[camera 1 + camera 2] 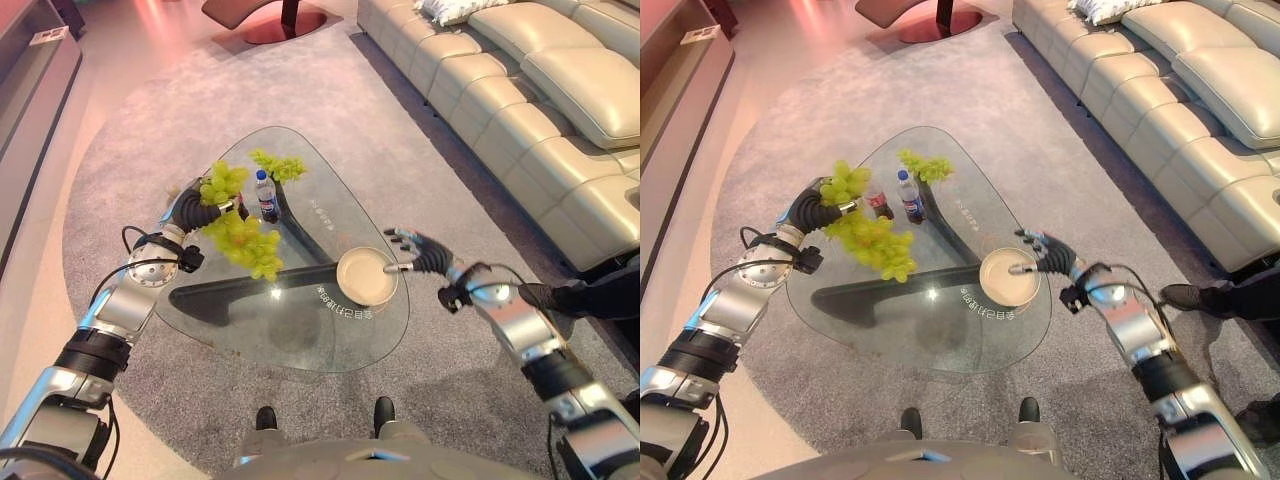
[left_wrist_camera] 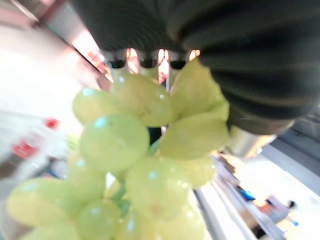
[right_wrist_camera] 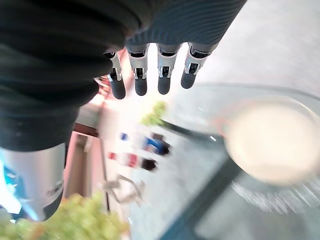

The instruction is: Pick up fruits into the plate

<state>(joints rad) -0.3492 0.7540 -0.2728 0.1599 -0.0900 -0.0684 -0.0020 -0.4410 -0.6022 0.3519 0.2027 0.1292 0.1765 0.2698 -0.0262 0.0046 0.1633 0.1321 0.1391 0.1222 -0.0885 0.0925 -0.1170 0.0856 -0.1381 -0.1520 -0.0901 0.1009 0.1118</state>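
My left hand is shut on a bunch of green grapes and holds it in the air over the left side of the glass table; the bunch hangs close before that hand's wrist camera. A second green bunch lies on the table's far part. The cream plate sits on the table's right side with nothing in it. My right hand hovers open just right of the plate, its fingers straight.
A blue-capped Pepsi bottle and a dark cola bottle stand upright on the table between the two bunches. A cream sofa runs along the right. A grey rug lies under the table.
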